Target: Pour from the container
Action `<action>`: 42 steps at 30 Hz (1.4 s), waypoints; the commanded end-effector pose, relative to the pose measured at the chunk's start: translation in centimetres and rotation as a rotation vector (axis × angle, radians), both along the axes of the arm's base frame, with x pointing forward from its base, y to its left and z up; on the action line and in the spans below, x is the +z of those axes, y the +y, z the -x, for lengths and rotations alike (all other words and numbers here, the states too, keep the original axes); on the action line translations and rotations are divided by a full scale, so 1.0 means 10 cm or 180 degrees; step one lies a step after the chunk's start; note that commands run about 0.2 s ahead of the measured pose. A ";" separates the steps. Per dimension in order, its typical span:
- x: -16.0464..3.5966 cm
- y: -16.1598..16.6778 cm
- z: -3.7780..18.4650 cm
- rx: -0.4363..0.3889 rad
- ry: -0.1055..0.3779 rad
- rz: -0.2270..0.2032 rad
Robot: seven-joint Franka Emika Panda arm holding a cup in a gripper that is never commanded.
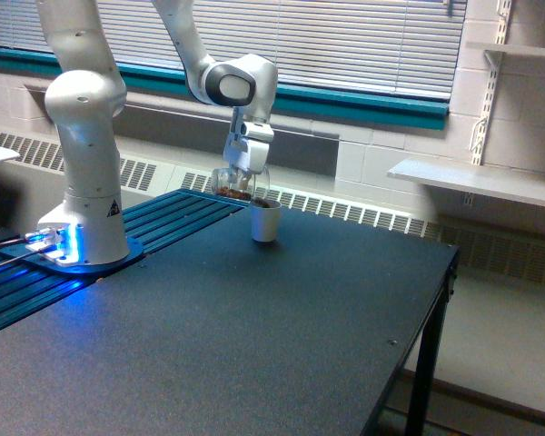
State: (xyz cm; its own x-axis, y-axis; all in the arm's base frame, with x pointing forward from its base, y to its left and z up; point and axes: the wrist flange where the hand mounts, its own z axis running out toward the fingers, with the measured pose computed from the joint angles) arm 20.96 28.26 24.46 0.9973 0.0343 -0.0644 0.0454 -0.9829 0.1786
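Partly claw-hidden — container — contents indistinct.

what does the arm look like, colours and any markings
The arm is glossy white with fat rounded links and a dark grey disc cap on the wrist joint. A small black triangle mark sits low on the base column. The foot glows blue, with dark cables leaving it. The tool is white.

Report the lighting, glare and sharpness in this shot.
Exterior view: soft, low-resolution focus overall; blue glow at the arm base; daylight through the window blinds; matte table shows no glare; the clear container in the gripper is faint and hard to outline above the white cup.
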 end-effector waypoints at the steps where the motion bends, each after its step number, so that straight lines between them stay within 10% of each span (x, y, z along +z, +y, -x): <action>1: 0.01 0.00 -0.07 0.0059 0.0038 -0.0019; 42: 0.10 0.11 -0.13 0.0157 0.0326 -0.0169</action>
State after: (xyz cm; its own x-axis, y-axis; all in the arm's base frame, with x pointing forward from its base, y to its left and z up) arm 22.09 28.99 25.16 0.9867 0.0619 -0.1504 0.0821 -0.9878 0.1322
